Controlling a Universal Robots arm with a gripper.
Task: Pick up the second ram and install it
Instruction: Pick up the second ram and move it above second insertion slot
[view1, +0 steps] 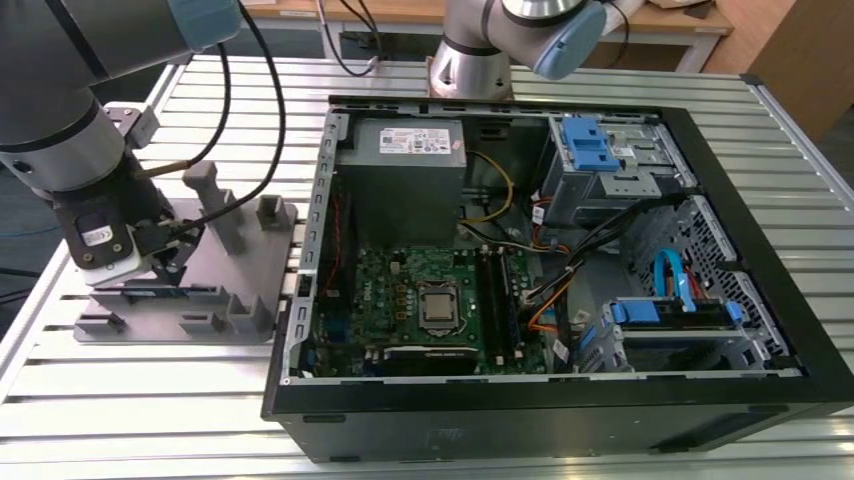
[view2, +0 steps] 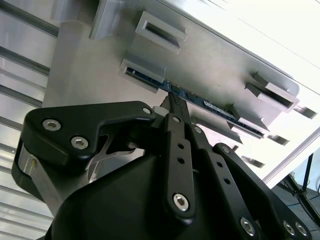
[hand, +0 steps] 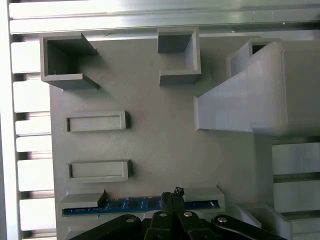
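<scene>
In the exterior view, the grey fixture block (view1: 147, 325) sat on the slatted metal counter (view1: 134, 400), close to the counter's edge at the exterior view's left. The second ram (view1: 187, 291) stood on its long edge in the slots along the block's near side. The gripper (view1: 167, 262) reached down onto it beside two upright posts (view1: 214, 200). An open computer case (view1: 534, 410) lay just beside the block, across the middle of the counter. Inside it we saw the green motherboard (view1: 414, 290) and a tangle of cables (view1: 561, 250). A second arm's base (view1: 474, 60) stood at the counter's far edge.

In the second wrist view, the gripper (view2: 172, 97) met the second ram (view2: 210, 104) near the middle of its length. The jaws were drawn together on its top edge, pinching it. The stick's two ends were still seated in the grey holders of the fixture block (view2: 90, 75).

In the first wrist view, the gripper (hand: 172, 197) covered the middle of the second ram (hand: 130, 204), a blue strip running between two end holders. Two low rectangular slots (hand: 95, 121) lay beyond it on the fixture block (hand: 150, 140). A tall post (hand: 250, 100) rose close by but stood clear of the stick.
</scene>
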